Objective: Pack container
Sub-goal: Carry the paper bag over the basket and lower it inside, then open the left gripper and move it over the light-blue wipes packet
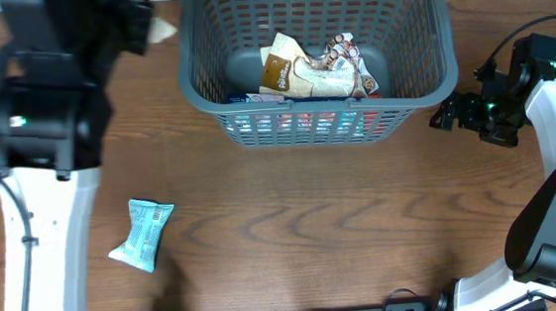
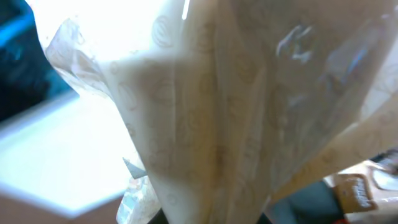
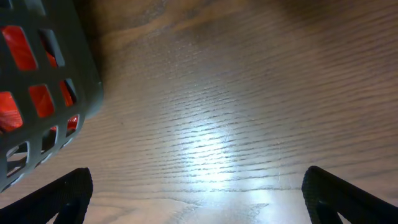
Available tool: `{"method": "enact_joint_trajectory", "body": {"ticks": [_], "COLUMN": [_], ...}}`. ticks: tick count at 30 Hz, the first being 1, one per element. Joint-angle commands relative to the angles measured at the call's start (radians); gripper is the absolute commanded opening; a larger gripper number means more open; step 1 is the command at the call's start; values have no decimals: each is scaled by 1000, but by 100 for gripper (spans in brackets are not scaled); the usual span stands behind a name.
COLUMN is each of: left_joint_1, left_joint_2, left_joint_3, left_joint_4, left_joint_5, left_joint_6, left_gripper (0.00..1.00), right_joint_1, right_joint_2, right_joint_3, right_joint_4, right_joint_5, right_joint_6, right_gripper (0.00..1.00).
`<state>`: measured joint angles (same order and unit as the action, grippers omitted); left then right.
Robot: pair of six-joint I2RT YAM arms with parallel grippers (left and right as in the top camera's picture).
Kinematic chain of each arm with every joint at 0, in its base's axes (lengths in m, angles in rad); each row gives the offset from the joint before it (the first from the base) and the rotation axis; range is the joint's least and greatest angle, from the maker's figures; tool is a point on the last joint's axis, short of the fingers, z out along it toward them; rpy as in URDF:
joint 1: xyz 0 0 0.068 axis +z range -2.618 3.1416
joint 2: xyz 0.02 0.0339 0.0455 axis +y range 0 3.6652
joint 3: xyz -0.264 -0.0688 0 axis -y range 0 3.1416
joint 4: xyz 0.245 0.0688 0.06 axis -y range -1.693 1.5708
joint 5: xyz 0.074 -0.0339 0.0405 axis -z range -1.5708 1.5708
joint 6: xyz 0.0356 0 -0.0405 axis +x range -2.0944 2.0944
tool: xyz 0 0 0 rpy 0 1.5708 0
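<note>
Standing at the far middle of the table (image 1: 315, 242), the container (image 1: 305, 124) was seen with snack packets (image 1: 311, 68) inside. The left gripper (image 1: 149, 29) was held just left of its left wall, pinched on a pale translucent packet (image 2: 217, 124). The right gripper (image 1: 446, 115) was placed just beside its near right corner, fingers (image 3: 348, 196) spread wide. A blue packet (image 1: 142, 234) lay near left.

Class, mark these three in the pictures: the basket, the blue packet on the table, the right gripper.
basket (image 1: 200, 52), overhead, on its left lattice wall.
blue packet (image 1: 143, 235), overhead, on the wrapper's middle.
right gripper (image 3: 199, 196), right wrist, midway between its open fingertips.
</note>
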<state>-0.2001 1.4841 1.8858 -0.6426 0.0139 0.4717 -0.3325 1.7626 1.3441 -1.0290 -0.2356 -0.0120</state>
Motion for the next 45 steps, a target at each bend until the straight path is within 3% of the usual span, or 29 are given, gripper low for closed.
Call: {"method": "enact_joint_trajectory", "body": {"ticks": [1, 8, 21, 32, 33, 34, 35, 37, 38, 45], "left_joint_1": [-76, -187, -220, -220, -220, -220, -220, -220, -220, -218], "left_joint_2": [55, 187, 443, 568, 571, 571, 571, 568, 566, 465], "left_joint_3": [15, 15, 14, 14, 14, 14, 14, 14, 14, 30], "left_joint_4": [12, 37, 45, -161, -177, -188, -195, -198, -198, -182], "left_joint_5": [0, 2, 1, 1, 1, 1, 1, 0, 0, 0], "left_joint_6": [169, 296, 303, 302, 302, 302, 302, 302, 302, 301], "left_gripper": [6, 6, 6, 6, 33, 80, 92, 94, 100, 99], "right_joint_1": [13, 13, 13, 13, 13, 13, 13, 13, 13, 13], "right_joint_2": [-16, -16, -16, -16, -16, -16, -16, -16, -16, -16], "right_joint_3": [-4, -4, -4, -4, -4, -4, -4, -4, -4, -4], "right_joint_4": [-7, -11, -10, -6, -6, -5, -5, -5, -6, -10], "right_joint_5": [-8, -8, -8, -8, -8, -8, -8, -8, -8, -8], "right_joint_6": [-19, -19, -19, -21, -21, -21, -24, -24, -28, -27], "right_gripper": [99, 99, 99, 99, 99, 99, 99, 99, 99, 99]}}
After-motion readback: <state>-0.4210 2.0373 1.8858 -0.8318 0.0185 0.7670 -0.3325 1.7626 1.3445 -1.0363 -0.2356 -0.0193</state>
